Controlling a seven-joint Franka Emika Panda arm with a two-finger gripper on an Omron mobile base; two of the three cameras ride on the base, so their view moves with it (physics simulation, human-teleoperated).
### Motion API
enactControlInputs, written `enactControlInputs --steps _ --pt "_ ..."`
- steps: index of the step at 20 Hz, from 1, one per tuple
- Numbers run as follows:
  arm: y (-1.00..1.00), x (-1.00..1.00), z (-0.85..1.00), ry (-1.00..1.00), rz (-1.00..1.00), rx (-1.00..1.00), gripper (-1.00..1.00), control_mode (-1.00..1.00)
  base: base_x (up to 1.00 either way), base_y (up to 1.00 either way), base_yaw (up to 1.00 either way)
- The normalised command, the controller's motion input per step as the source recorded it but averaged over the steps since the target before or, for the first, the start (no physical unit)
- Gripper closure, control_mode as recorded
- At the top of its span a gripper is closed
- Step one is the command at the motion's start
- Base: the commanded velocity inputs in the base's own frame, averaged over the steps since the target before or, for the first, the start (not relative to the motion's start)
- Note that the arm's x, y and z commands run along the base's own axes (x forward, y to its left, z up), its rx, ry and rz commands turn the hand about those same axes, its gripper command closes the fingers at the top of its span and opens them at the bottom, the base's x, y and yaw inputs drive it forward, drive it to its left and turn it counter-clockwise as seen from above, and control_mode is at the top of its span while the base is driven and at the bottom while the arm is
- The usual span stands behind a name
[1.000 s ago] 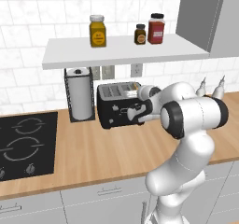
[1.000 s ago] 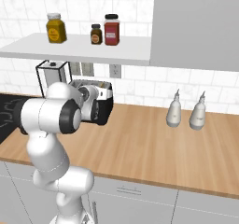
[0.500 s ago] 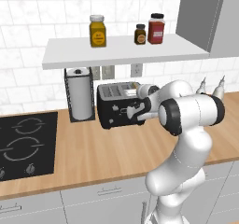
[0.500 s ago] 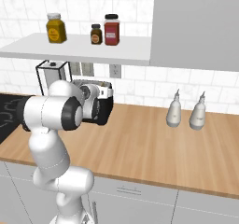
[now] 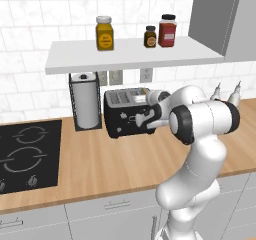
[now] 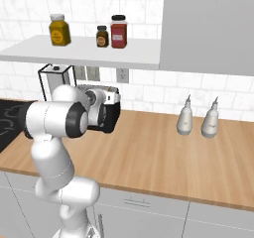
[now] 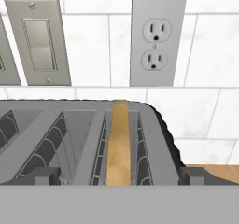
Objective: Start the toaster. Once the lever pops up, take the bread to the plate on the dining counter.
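gripper (image 7: 119,174): jaws spread wide, holding nothing | toaster (image 7: 84,141): just ahead and below the fingertips | bread (image 7: 118,143): upright in the slot straight between the tips, apparently untouched | outlet (image 7: 157,41): on wall beyond

Brightness: you see an evenly lit, bright rendered kitchen; white wall tiles (image 5: 30,59) read clean, never blown out.
Light source: soft and diffuse, from above; no lamp is visible to you.
Shadows: a faint shade lies beneath the shelf (image 5: 130,54); the worktop (image 6: 163,152) carries only weak, soft-edged shadows.
Glare: the toaster (image 5: 125,113) shows mild gloss on its black side; the arm's white shell (image 5: 210,119) bears gentle highlights.
Sharpness: both base views look slightly soft and pixelated; in the hand view, the outlet (image 7: 158,41) stays crisp.
Distortion: straight tile lines stay straight toward your frame edges.
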Motion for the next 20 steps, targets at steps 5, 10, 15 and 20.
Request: enactControlInputs --steps 5,10,15,20 --pt "0.0 0.17 0.0 -0.01 0.0 0.0 -1.0 -1.0 0.0 0.0 0.0" --pt "0.0 0.09 0.0 -0.02 0.0 0.0 -1.0 -1.0 0.0 0.0 0.0" --pt "0.0 0.01 -0.07 -0.04 0.0 0.0 1.0 -1.0 0.0 0.0 0.0" --pt "0.0 0.0 -0.11 -0.03 0.0 0.0 1.0 -1.0 0.0 0.0 0.0"
